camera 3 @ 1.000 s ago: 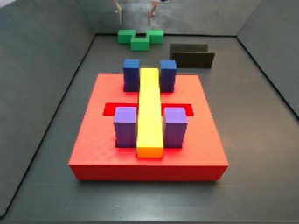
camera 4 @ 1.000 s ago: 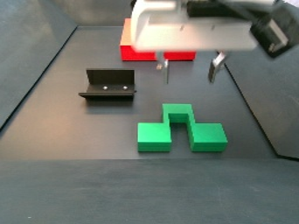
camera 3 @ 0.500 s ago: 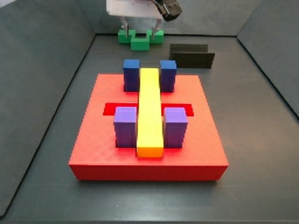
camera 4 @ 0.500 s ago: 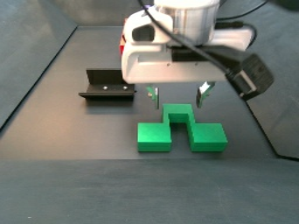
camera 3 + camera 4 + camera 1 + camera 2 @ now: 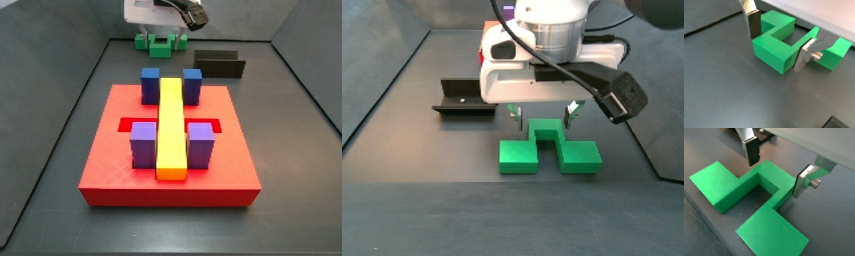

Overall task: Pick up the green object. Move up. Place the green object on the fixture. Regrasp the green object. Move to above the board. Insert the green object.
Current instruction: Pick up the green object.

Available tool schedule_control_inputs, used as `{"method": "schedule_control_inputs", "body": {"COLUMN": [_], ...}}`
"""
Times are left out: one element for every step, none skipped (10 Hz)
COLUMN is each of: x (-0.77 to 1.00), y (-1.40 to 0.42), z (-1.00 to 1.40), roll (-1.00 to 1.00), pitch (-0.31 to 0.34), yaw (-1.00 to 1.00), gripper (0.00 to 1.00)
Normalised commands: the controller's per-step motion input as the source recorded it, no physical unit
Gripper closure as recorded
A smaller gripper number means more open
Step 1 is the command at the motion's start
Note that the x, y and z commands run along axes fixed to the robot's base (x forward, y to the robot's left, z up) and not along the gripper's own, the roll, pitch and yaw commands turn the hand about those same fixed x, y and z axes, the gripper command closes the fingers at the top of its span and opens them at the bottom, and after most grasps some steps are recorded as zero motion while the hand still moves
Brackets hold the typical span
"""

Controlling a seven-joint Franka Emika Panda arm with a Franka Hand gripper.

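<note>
The green object [image 5: 516, 153] lies flat on the dark floor, a U-shaped block with its notch facing away from the fixture's side; both wrist views show it close up [image 5: 774, 47] [image 5: 724, 183]. My gripper [image 5: 543, 118] is open and lowered over it. One silver finger [image 5: 750, 20] stands on each side of the middle bridge part, and small gaps show beside the pads. In a side view the gripper [image 5: 160, 35] hangs at the far end over the green object [image 5: 163, 45]. The fixture [image 5: 465, 98] [image 5: 218, 65] stands beside it. The red board [image 5: 120, 165] lies nearer that camera.
The board carries two blue posts [image 5: 151, 82], two purple posts [image 5: 143, 145] and a long yellow bar [image 5: 171, 125]. Grey walls ring the floor. A strip of the board [image 5: 492, 62] shows behind the gripper body.
The gripper has come down from above the green object, so its open fingers now straddle the object's middle. The green object has not moved.
</note>
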Motion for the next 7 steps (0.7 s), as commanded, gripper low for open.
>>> {"method": "schedule_control_inputs", "body": {"x": [0.0,0.0,0.0,0.0,0.0,0.0,0.0], "y": [0.01,0.02,0.0,0.0,0.0,0.0,0.0], "z": [-0.31,-0.25,0.0,0.0,0.0,0.0,0.0], "roll": [0.02,0.0,0.0,0.0,0.0,0.0,0.0], "pitch": [0.033,0.039,0.0,0.0,0.0,0.0,0.0], "yaw": [0.0,0.0,0.0,0.0,0.0,0.0,0.0], "gripper": [0.0,0.0,0.0,1.0,1.0,1.0,1.0]}}
